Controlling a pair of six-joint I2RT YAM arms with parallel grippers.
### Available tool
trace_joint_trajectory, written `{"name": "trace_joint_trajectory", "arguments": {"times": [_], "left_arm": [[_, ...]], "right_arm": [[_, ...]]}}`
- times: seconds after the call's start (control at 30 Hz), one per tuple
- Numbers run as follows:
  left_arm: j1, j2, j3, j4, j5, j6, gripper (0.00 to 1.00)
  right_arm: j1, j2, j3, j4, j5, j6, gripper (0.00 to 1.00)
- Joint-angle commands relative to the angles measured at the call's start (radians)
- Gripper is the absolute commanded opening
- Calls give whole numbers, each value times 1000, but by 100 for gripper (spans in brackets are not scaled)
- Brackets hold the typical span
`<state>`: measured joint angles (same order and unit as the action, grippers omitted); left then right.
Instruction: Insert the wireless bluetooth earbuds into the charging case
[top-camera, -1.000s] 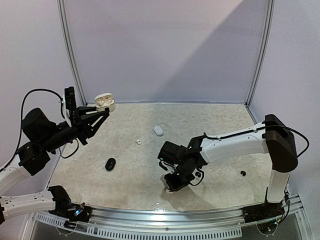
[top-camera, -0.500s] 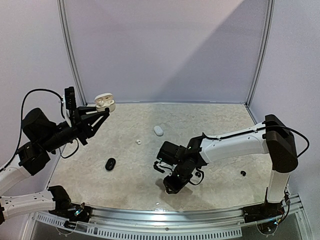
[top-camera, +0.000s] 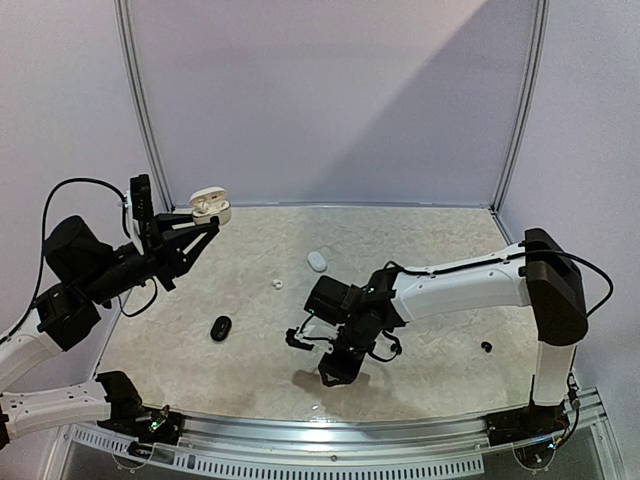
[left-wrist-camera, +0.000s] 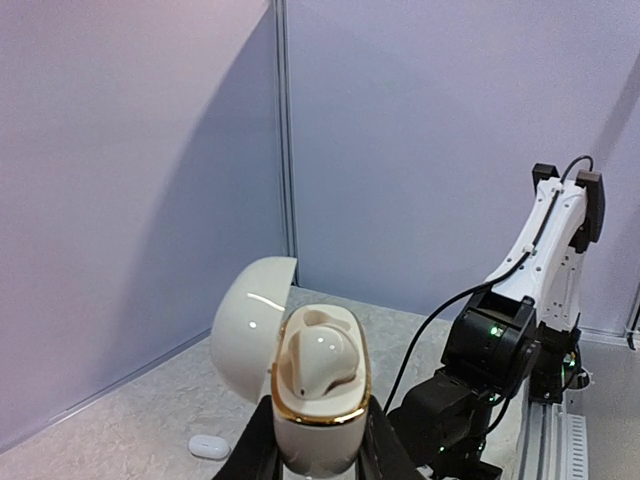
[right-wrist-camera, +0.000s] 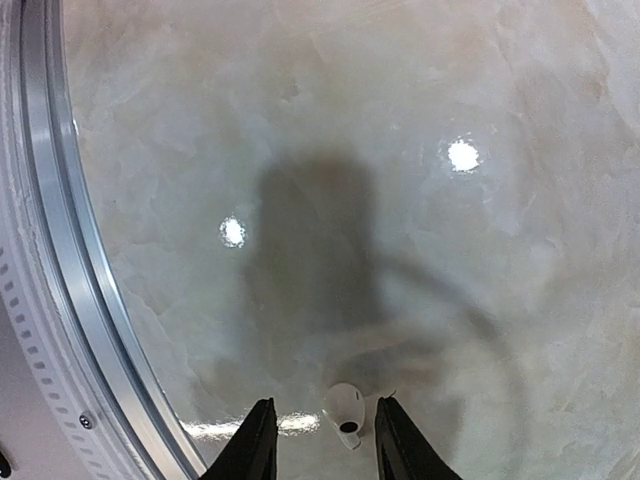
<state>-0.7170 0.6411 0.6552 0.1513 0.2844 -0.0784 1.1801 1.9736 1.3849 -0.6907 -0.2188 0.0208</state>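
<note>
Jaws of the right gripper (right-wrist-camera: 325, 403) stood apart around a white earbud (right-wrist-camera: 343, 410) at bottom centre, while the left gripper (left-wrist-camera: 318, 432) pinched the open charging case (left-wrist-camera: 320, 380).

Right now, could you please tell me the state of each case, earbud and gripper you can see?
Left gripper: shut on white charging case.
White charging case: lid open, held above the table.
Right gripper: open, fingers either side of white earbud.
White earbud: between those fingers, apparently not gripped.
Black case: closed, lying on the table.
Second white case: closed, lying on the table.
</note>
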Motion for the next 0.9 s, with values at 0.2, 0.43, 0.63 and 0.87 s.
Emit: {"name": "trace_joint_trajectory", "arguments": {"times": [0.2,0.43,0.63,0.87], "left_arm": [[19,3,-11,-6,8,11,0],[21,8,-12,-1,5,12,0],[21,9,-12,-1,6,12,0],[21,9,-14,1,5,9,0]], "right_arm": [[17,77,40,-61,42,-85,30],[18,71,38,-61,76,-78,18],[19,64,54,-36,119,-31,12],[-5,46,49,-35,242,56,6]]}}
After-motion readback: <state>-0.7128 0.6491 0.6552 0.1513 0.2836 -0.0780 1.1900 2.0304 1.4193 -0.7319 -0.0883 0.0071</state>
